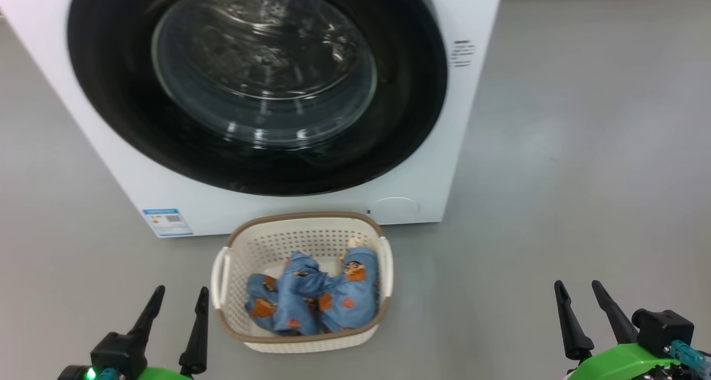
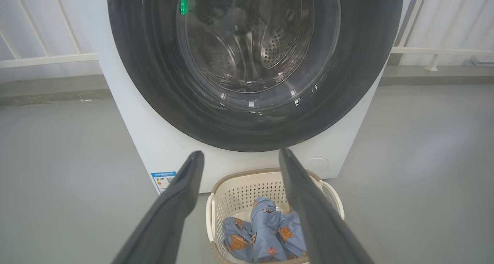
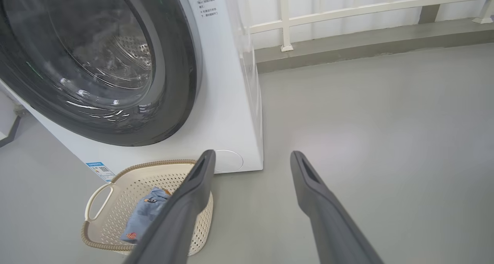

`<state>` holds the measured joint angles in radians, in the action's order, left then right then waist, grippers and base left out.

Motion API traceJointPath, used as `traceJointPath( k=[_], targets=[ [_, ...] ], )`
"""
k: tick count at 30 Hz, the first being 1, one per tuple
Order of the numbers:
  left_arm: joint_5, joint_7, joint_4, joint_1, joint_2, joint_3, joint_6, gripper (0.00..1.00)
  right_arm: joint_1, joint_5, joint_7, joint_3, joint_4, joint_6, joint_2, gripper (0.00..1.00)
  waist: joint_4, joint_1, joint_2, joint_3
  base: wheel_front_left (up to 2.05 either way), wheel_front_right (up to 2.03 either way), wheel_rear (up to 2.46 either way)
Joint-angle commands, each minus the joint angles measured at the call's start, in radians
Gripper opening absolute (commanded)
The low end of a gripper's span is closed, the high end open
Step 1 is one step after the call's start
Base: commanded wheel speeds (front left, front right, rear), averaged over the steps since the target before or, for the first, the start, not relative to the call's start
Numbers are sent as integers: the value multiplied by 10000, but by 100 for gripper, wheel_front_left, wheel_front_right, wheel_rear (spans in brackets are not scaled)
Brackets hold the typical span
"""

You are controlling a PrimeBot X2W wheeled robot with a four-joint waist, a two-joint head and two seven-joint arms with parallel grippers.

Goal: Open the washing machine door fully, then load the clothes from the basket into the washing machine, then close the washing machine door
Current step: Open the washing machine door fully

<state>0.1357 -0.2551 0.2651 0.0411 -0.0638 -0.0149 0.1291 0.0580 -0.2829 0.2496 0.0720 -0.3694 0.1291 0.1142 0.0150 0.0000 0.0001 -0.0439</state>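
Nearest in the head view, the left fingers stand spread, with nothing between them, low at the left. The right fingers are likewise spread and bare at the lower right, well apart from the left pair. Both sit on green mounts and point towards the machine.

Between the two pairs, but much closer to the left one, the basket rests on the grey floor. Its white left handle is just beside the left fingers. The clothes lie bunched inside it, blue fabric with orange-brown patches and a cartoon face, heaped towards the near and right side.

Just behind the basket stands the washing machine. The washing machine door sits shut against the front, and the steel drum shows through its glass bowl. Low on the front panel, a small blue label is at the left (its print too small to read) and a round flap at the right. Beside the door's upper right is a block of dark writing. In the right wrist view it looks like lines of Chinese characters, but they cannot be made out.

Farthest back, a white railing runs behind the machine.
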Motion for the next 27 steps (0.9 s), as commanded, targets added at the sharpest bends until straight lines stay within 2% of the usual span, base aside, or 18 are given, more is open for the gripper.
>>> traceJointPath(
  k=[1,13,27],
  targets=[
    [-58,-67,-243,382,-142,373,16,100,207,68,122,-239,233,16,82,100,-11,0,-1,-11,123,123,-246],
    [387,-67,-328,420,-177,291,16,100,245,53,122,-250,205,16,72,100,-70,0,-1,-25,94,82,-176],
    [377,-67,-288,410,-130,316,16,100,240,2,122,-228,267,16,41,100,-55,0,-1,-47,10,10,-20]
  ],
)
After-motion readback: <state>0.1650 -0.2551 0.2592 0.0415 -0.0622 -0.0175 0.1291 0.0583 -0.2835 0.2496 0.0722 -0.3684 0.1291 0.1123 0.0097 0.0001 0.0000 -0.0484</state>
